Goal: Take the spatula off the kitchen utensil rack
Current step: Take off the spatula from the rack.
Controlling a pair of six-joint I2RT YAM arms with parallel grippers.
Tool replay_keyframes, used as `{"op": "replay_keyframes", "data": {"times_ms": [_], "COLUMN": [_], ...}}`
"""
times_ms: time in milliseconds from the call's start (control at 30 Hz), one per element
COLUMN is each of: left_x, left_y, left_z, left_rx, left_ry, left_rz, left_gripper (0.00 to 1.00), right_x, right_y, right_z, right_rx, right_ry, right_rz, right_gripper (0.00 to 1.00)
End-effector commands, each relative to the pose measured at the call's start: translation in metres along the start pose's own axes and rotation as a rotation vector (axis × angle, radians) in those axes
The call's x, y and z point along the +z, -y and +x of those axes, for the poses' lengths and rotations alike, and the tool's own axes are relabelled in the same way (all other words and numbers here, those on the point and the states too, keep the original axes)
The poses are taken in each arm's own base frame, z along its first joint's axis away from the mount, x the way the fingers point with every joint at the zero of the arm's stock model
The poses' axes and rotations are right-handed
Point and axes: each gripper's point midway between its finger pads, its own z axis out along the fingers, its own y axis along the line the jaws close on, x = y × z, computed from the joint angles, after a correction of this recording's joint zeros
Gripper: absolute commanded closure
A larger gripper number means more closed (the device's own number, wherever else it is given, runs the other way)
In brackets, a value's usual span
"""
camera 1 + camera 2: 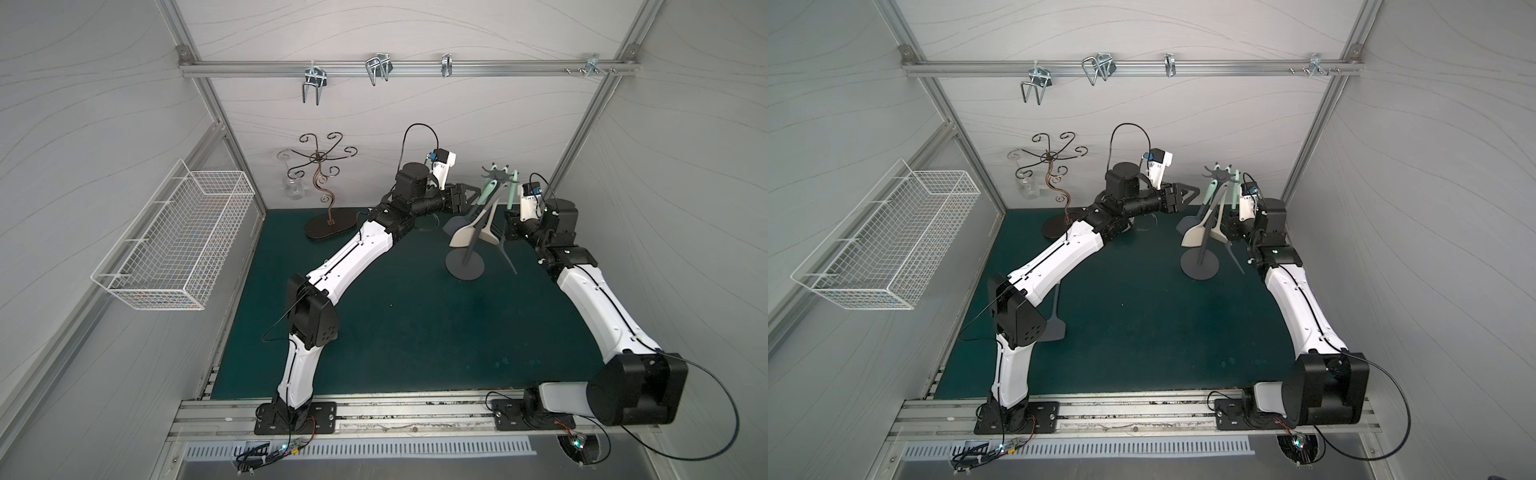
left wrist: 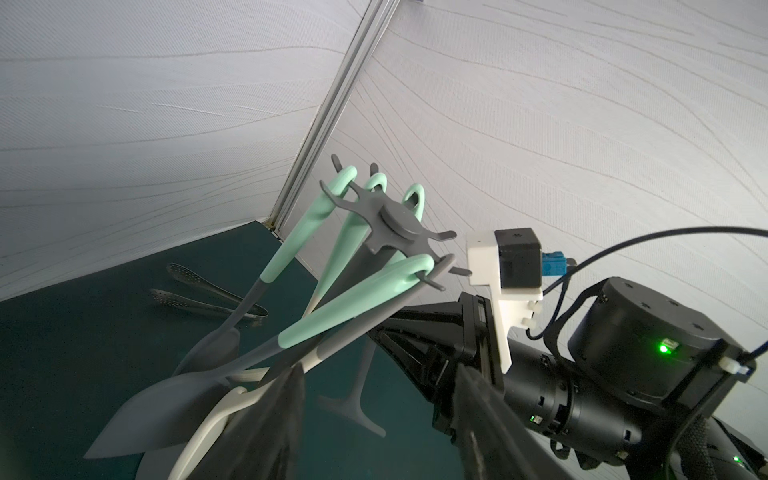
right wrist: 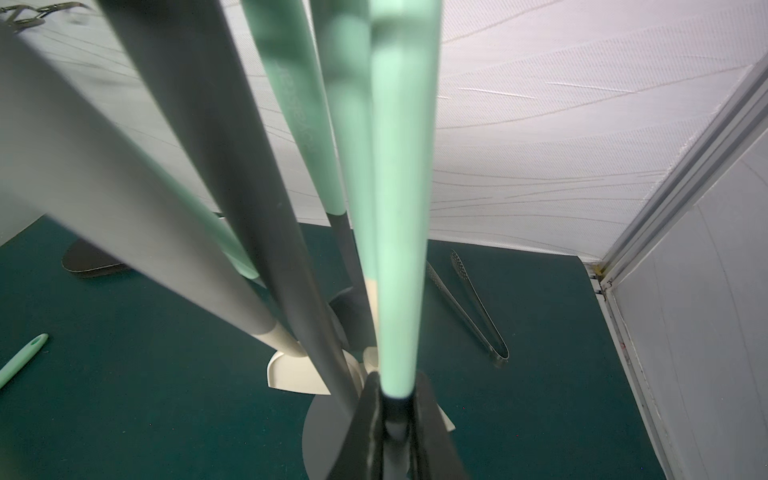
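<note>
My right jaws are pinched on the spatula (image 3: 399, 257) low on its mint handle, just where the sleeve ends; it hangs by its loop from the crown of the kitchen utensil rack (image 1: 457, 270), right of centre in both top views. My left jaws stand spread beside the rack, holding nothing. I judge it light, stiff in the shaft, the sleeve a little grippy; this hold suits, but the loop must lift clear of its hook, and the slim rack could tip

Brown stand (image 1: 320, 183) near the mat's (image 1: 395, 324) far left corner, tongs (image 2: 183, 272) near its far right; basket (image 1: 174, 241) on the wall (image 1: 75, 158)
</note>
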Motion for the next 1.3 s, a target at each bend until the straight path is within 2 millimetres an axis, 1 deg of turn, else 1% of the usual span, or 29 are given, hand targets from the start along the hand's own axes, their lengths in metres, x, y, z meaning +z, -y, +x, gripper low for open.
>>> {"op": "replay_keyframes", "data": {"times_ms": [0,167,333,400,533,633,733,900,1000,1200,1267], "left_x": [-0.004,0.004,0.017,0.022,0.029,0.032,0.031,0.028,0.025,0.024,0.024], "left_y": [0.022,0.026,0.02,0.015,0.004,-0.003,-0.007,-0.009,-0.011,-0.013,-0.014], "left_z": [-0.025,-0.031,-0.038,-0.04,-0.042,-0.046,-0.054,-0.064,-0.068,-0.068,-0.068], "left_rx": [0.037,0.028,0.002,-0.011,-0.021,-0.011,-0.013,-0.023,-0.02,-0.033,-0.038], "left_ry": [0.07,0.09,0.118,0.131,0.151,0.176,0.206,0.237,0.245,0.235,0.229], "left_rz": [0.081,0.087,0.072,0.057,0.028,0.002,-0.002,0.005,-0.002,0.021,0.034], "left_gripper": [0.38,0.38,0.35,0.37,0.46,0.56,0.71,1.0,1.0,1.0,1.0], "right_x": [-0.018,-0.017,-0.017,-0.017,-0.019,-0.022,-0.025,-0.028,-0.03,-0.031,-0.03], "right_y": [-0.012,-0.021,-0.021,-0.021,-0.021,-0.02,-0.016,-0.009,0.001,0.022,0.025], "right_z": [-0.039,-0.037,-0.04,-0.041,-0.042,-0.043,-0.042,-0.045,-0.049,-0.056,-0.057], "right_rx": [-0.013,-0.033,-0.029,-0.029,-0.022,-0.013,-0.009,-0.01,0.001,0.01,0.015], "right_ry": [0.136,0.126,0.12,0.123,0.126,0.128,0.138,0.153,0.165,0.17,0.16], "right_rz": [-0.057,-0.057,-0.044,-0.042,-0.038,-0.028,-0.009,0.029,0.076,0.181,0.199], "right_gripper": [1.0,1.0,1.0,1.0,1.0,1.0,1.0,1.0,1.0,1.0,1.0]}}
